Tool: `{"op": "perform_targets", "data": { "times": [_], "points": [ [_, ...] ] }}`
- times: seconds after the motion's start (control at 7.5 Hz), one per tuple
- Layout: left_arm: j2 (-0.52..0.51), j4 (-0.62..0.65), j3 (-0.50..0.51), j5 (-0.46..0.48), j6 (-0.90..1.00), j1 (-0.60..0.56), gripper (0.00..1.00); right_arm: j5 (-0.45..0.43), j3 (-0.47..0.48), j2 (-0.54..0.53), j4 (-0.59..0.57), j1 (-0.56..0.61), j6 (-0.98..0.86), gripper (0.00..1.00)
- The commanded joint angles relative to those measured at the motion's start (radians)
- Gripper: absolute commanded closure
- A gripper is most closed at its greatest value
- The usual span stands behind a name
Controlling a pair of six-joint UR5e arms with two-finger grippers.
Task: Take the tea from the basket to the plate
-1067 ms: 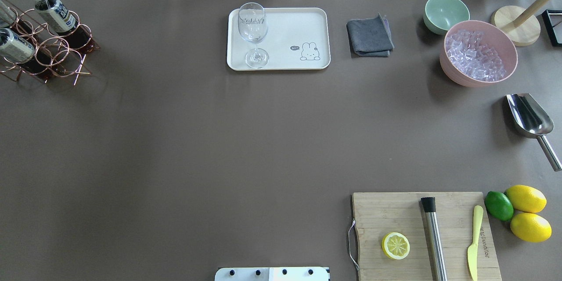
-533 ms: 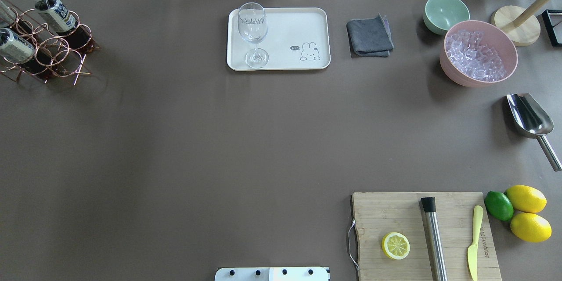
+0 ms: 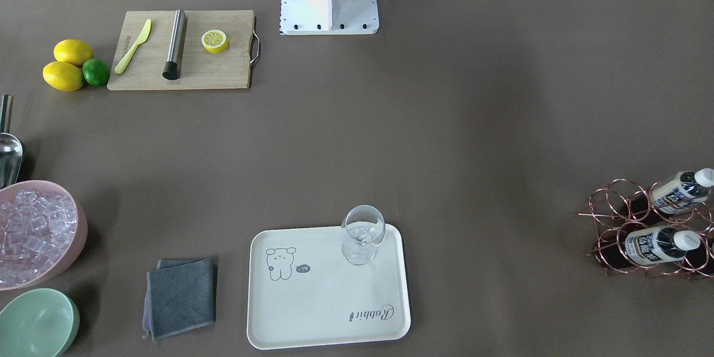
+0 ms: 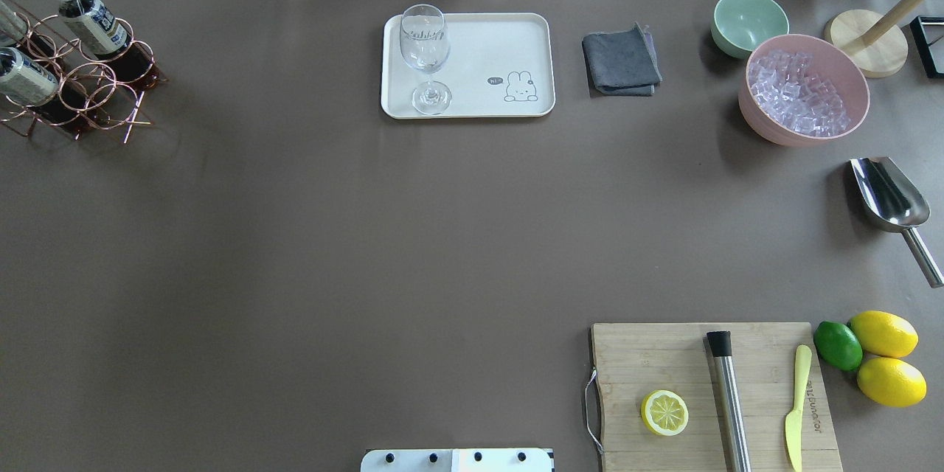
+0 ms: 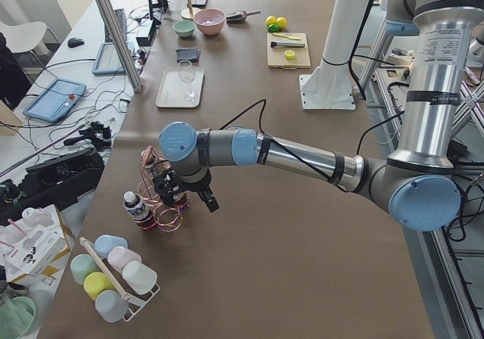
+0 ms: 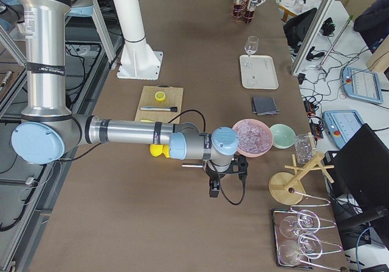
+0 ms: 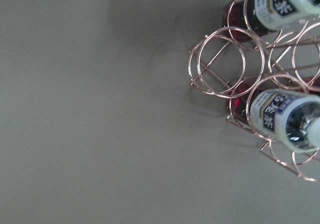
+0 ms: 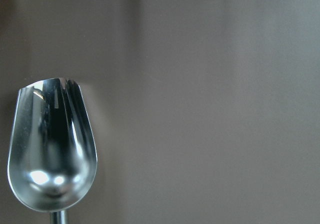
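The rose-gold wire basket (image 4: 94,85) stands at the table's far left, and also shows in the front view (image 3: 613,201) and the left wrist view (image 7: 220,59). It holds tea bottles (image 4: 88,15) (image 3: 652,245) (image 7: 287,116) with white caps. The cream plate (image 4: 487,51) (image 3: 323,301) lies at the back middle with a stemmed glass (image 4: 424,40) on it. My left gripper (image 5: 189,195) hovers just above the basket (image 5: 162,214); it is open. My right gripper (image 6: 225,178) hangs over the table near the steel scoop (image 8: 50,149); it is open.
A grey cloth (image 4: 621,60), a mint-green bowl (image 4: 748,21) and a pink bowl of ice (image 4: 804,88) stand right of the plate. The scoop (image 4: 889,195) lies at the right edge. A cutting board (image 4: 664,354) with half a lemon, a muddler and a knife sits front right, beside whole lemons and a lime.
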Motion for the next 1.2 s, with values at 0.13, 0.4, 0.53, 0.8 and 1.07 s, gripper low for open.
{"op": "perform_targets", "data": {
  "times": [0.13,0.4,0.53,0.8,1.07],
  "points": [
    [-0.13,0.03,0.012,0.002,-0.388,-0.023,0.01,0.001,0.0,-0.004,0.0,0.0,0.0,0.0],
    [-0.21,0.07,0.085,0.002,-0.418,-0.046,0.01,0.001,-0.007,-0.009,0.0,0.0,0.0,0.0],
    [-0.275,0.071,0.153,0.002,-0.478,-0.052,0.01,0.001,-0.01,-0.009,0.0,0.0,0.0,0.0],
    [-0.371,0.067,0.271,0.048,-0.51,-0.054,0.01,0.001,-0.01,-0.009,0.0,0.0,0.0,0.0],
    [-0.422,0.012,0.36,0.07,-0.644,-0.045,0.01,0.001,-0.012,-0.004,0.0,0.0,0.0,0.0]
  ]
}}
